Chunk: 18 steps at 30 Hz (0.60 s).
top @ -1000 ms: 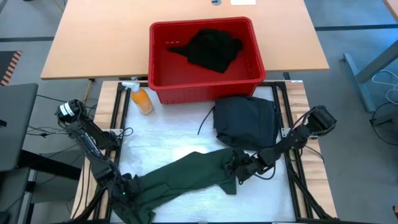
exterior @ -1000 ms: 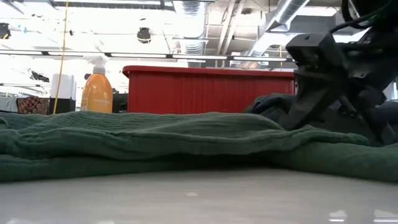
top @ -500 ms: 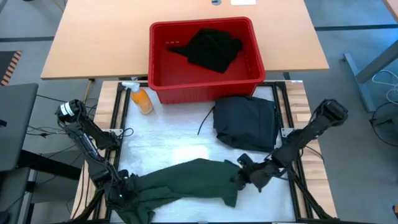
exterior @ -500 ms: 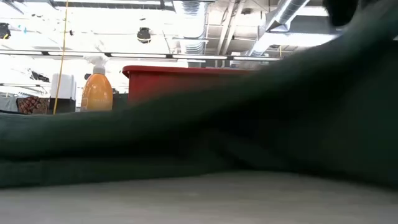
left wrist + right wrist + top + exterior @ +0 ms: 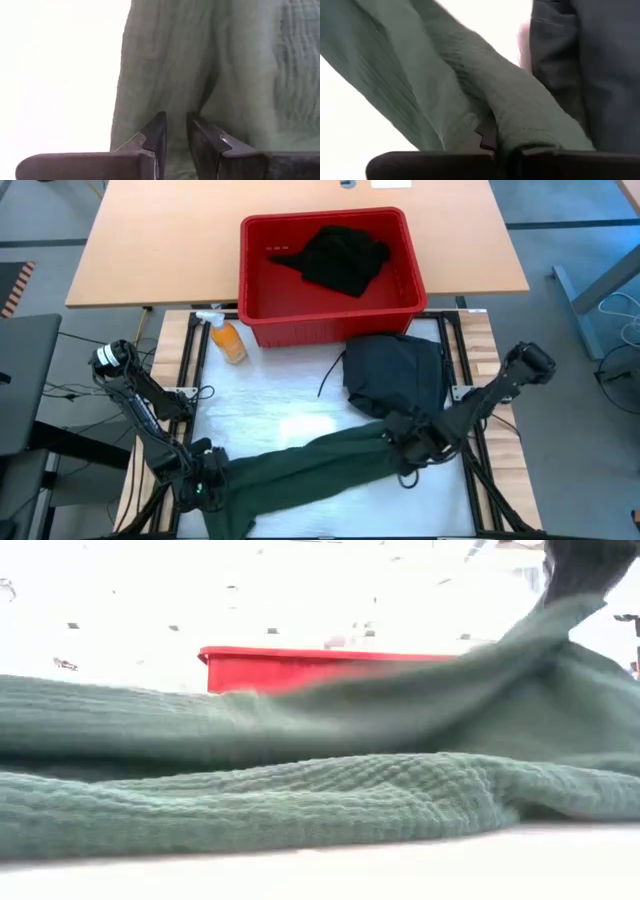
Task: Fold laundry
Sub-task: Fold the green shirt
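A dark green garment (image 5: 300,465) lies stretched across the white table's near part, between my two grippers. My left gripper (image 5: 208,483) is at its left end, fingers nearly together on the cloth (image 5: 176,120). My right gripper (image 5: 398,445) is shut on its right end and holds that end up (image 5: 560,620). A black garment (image 5: 395,375) lies bunched on the table just beyond my right gripper. Another black garment (image 5: 335,258) lies in the red basket (image 5: 255,290). My left gripper has green cloth (image 5: 176,102) in the narrow gap between its two fingers, at the garment's left end. The fingers slant steeply down from above. The cloth here lies on the table; how many layers it has I cannot tell. My right gripper pinches a bunched fold (image 5: 517,125) at the garment's right end between its two fingers, several layers thick. The fingers slant down from above. That end is lifted clear, and the cloth slopes down from it to the table toward the left.
The red basket stands at the table's far edge, with an orange bottle (image 5: 228,340) to its left. A dark cord (image 5: 330,378) trails from the black garment. Bare white table surface (image 5: 270,405) lies between basket and green garment.
My right gripper has taken hold of the green garment's right end and gone up with it. That end has lifted off the table and the cloth is drawn out longer between the grippers, while the left end has stayed on the table.
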Available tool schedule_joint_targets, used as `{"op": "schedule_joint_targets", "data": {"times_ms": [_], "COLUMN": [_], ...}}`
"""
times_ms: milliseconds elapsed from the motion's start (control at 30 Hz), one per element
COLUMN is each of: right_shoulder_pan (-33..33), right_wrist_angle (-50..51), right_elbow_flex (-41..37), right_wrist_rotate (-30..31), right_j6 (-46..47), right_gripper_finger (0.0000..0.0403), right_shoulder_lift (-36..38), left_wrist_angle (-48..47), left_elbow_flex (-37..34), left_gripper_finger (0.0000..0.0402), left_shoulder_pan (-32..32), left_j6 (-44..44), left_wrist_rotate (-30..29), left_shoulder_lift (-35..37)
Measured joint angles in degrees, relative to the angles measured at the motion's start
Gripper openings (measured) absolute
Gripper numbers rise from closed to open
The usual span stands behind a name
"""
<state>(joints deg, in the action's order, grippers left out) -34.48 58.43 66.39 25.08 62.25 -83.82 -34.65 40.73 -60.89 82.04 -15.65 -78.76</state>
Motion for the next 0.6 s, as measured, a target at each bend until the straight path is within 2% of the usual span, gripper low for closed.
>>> {"op": "schedule_joint_targets", "data": {"times_ms": [167, 333, 467, 600], "right_shoulder_pan": [0.9, 0.86, 0.53, 0.81], "right_wrist_angle": [4.24, 10.05, 12.72, 13.03], "right_elbow_flex": [-0.02, -0.04, -0.07, -0.07], "right_wrist_rotate": [-0.94, -1.95, -4.41, -8.39], "right_j6": [-8.52, -7.71, -5.35, -4.6], "right_gripper_finger": [0.0031, 0.0032, 0.006, 0.0105], "right_shoulder_lift": [-6.02, -12.02, -14.11, -13.07], "left_wrist_angle": [1.53, 5.31, 5.8, 5.4], "left_elbow_flex": [0.0, 0.0, 0.0, 0.0], "left_gripper_finger": [0.0046, 0.0028, 0.0017, 0.0015], "left_shoulder_pan": [-0.04, -0.04, -0.04, -0.04], "left_j6": [1.98, 2.65, 3.17, 3.31], "left_wrist_rotate": [-0.81, -2.77, -2.08, -1.11], "left_shoulder_lift": [0.0, 0.0, 0.0, 0.0]}}
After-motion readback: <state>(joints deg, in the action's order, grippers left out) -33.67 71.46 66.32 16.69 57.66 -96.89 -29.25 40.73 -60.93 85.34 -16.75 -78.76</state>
